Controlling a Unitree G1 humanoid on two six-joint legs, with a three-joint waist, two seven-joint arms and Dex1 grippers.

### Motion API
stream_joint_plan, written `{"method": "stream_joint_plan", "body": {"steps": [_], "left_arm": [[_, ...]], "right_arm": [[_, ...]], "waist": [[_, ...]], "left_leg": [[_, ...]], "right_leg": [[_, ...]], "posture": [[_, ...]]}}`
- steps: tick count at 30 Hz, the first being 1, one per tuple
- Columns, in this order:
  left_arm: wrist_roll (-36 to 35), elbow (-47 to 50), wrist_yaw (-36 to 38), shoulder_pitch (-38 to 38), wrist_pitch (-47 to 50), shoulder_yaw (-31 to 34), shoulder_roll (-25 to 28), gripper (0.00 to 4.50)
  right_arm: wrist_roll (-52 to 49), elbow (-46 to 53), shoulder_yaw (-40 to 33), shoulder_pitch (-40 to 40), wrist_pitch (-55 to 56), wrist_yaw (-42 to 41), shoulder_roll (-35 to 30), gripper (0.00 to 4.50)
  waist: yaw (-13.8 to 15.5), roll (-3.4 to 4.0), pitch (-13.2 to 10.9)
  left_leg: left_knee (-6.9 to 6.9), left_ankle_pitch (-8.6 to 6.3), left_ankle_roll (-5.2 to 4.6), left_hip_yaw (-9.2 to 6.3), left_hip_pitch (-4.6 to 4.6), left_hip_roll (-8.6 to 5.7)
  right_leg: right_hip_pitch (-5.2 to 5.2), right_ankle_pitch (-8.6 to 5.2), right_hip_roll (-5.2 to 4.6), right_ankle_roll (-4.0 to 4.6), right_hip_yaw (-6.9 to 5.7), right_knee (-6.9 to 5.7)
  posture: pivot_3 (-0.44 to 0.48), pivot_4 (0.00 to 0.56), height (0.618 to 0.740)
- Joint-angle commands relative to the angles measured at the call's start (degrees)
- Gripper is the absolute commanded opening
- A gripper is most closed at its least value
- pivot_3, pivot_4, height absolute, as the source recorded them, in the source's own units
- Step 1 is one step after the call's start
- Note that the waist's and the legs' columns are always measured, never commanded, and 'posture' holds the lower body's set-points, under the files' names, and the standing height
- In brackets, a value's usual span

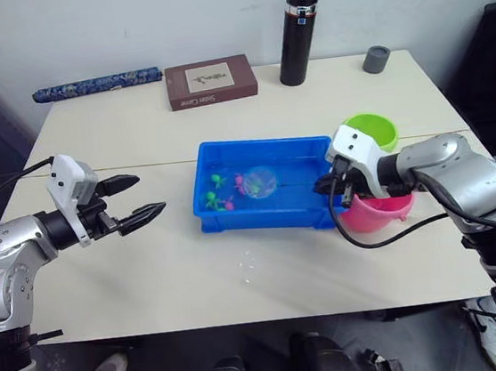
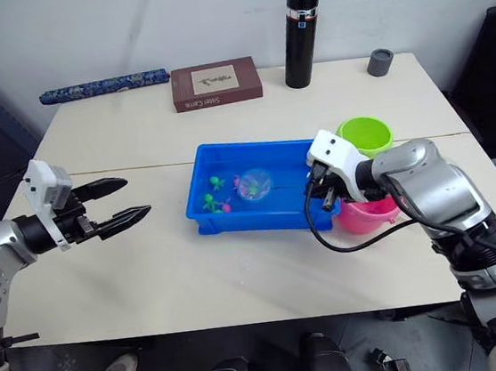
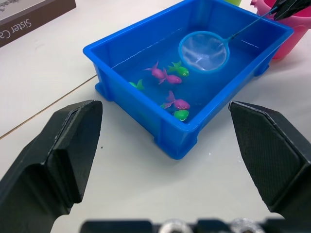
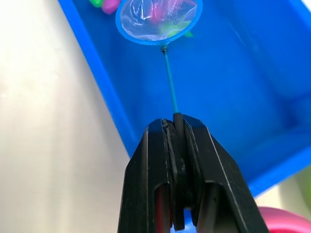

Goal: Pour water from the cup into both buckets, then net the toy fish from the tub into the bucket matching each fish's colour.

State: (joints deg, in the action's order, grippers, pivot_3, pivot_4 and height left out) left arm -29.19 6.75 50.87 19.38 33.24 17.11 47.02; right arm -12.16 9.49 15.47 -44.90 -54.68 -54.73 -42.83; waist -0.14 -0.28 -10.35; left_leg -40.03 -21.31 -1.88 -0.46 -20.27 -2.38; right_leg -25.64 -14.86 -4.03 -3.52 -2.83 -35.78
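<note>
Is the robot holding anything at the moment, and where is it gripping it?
The right gripper holds the net by the end of its thin stick handle, hoop over the tub. The left gripper is open and holds nothing.

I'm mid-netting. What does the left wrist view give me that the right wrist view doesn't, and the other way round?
Left wrist view: the blue tub from rim to rim, the toy fish, pink and green, lying close together next to the net, the left gripper open in front of the tub, a corner of the brown book, and the pink bucket behind the tub.
Right wrist view: a close look at the right gripper shut on the net's thin handle.
Both: the tub, the net's hoop down inside it, and fish at the hoop.
</note>
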Motion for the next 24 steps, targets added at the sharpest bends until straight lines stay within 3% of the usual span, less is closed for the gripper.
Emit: {"method": "stream_joint_plan", "body": {"steps": [1,9,18,24], "left_arm": [[-1.2,2.5,-0.3,-0.4,-0.4,0.9,-0.2,4.47],[-1.3,3.8,-0.9,-1.4,0.0,1.2,-0.6,4.47],[-1.6,4.9,-1.5,-2.5,0.3,2.1,-0.3,4.47],[-1.4,4.5,-1.5,-1.7,0.1,1.4,-0.6,4.47]], "right_arm": [[0.1,-0.4,0.4,-2.4,-0.7,1.5,2.1,0.00],[2.4,-6.3,4.0,-4.8,-0.5,5.4,8.8,0.00],[5.4,-11.7,4.6,-4.7,2.3,5.5,6.5,0.00],[0.4,-5.3,1.5,-3.5,1.3,0.2,4.3,0.00]], "waist": [[0.0,0.00,0.0],[0.0,0.00,0.0],[0.0,0.00,0.0],[0.0,0.00,0.0]], "left_leg": [[0.01,0.00,0.01,0.00,0.00,0.00],[0.01,0.00,0.01,0.00,-0.02,-0.02],[0.02,0.00,0.01,-0.02,-0.04,-0.06],[0.05,0.00,0.02,-0.03,-0.04,-0.04]], "right_leg": [[-0.01,0.00,0.00,0.00,-0.01,0.00],[-0.03,0.00,0.00,0.00,-0.02,-0.01],[-0.03,0.00,-0.04,0.00,-0.03,0.01],[-0.04,0.00,-0.02,0.00,-0.04,0.02]], "posture": [[0.000,0.150,0.739],[0.000,0.150,0.739],[0.000,0.150,0.739],[0.000,0.150,0.739]]}}
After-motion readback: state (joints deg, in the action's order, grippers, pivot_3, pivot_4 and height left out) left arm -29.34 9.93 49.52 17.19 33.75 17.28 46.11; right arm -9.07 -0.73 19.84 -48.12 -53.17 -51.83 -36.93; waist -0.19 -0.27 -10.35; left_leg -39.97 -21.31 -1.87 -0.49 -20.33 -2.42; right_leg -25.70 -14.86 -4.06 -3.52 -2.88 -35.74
